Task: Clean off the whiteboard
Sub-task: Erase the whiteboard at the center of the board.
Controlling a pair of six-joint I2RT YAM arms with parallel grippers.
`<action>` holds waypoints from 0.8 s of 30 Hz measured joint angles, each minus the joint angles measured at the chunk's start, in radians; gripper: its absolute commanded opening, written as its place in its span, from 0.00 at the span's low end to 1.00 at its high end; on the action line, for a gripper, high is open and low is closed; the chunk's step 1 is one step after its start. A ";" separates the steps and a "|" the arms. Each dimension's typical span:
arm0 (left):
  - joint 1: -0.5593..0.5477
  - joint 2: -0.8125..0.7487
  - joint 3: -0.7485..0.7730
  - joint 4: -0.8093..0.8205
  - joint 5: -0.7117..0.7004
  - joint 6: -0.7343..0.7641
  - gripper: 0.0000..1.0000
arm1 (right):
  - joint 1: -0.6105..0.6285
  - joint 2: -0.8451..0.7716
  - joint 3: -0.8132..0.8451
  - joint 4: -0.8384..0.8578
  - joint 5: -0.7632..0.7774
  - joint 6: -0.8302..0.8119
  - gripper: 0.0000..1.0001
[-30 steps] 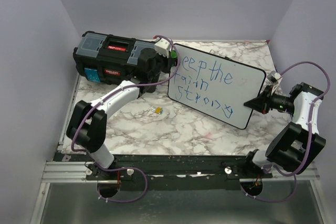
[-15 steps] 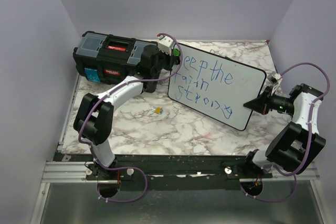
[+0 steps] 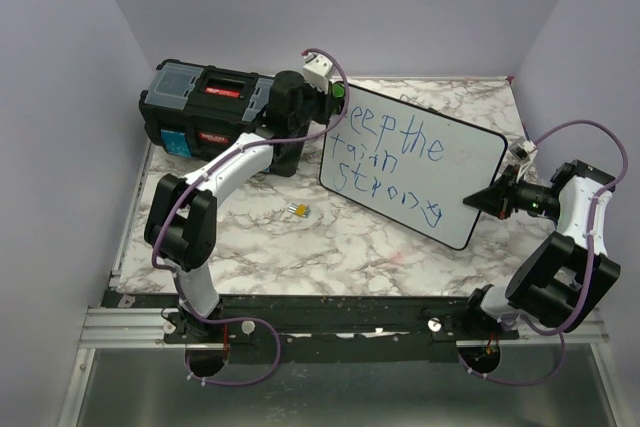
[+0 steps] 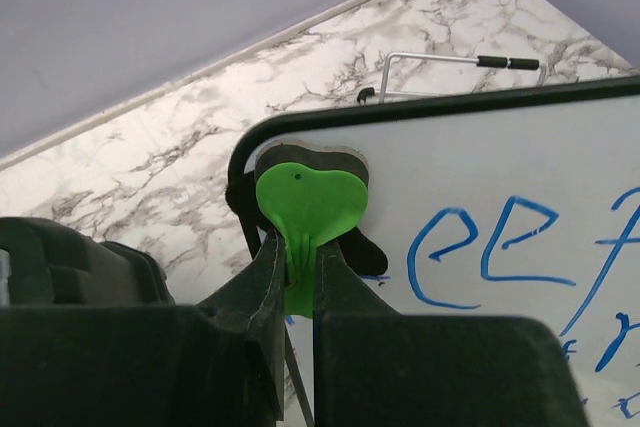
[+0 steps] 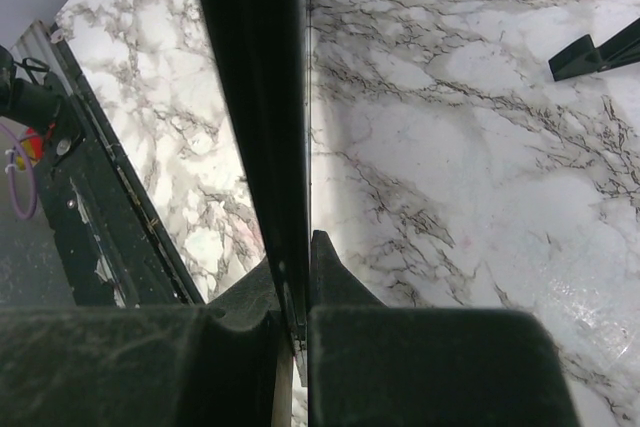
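My left gripper [image 4: 297, 252] pinches a green heart-shaped eraser [image 4: 308, 202] at the far-left corner of the blue-lettered whiteboard [image 3: 465, 162]. My right gripper [image 3: 482, 199] clamps its right edge.

a black toolbox [image 3: 205, 112] with a red label and clear-lidded side compartments sits at the far left of the marble table [image 3: 330, 247]. a small yellow object [image 3: 298, 210] lies alone on the table, nearer than the toolbox and apart from it. a thin wire frame [image 4: 508, 63] with a black grip lies by the lilac far wall [image 3: 400, 7].
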 measured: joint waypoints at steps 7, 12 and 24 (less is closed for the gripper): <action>0.000 0.005 0.030 0.005 0.000 0.000 0.00 | 0.000 0.001 0.000 0.001 -0.003 -0.005 0.01; 0.004 -0.015 -0.101 0.042 0.002 0.000 0.00 | 0.000 0.008 -0.003 0.005 -0.018 0.000 0.01; 0.011 -0.005 -0.050 -0.024 0.004 0.014 0.00 | 0.000 -0.035 -0.034 0.128 -0.027 0.142 0.01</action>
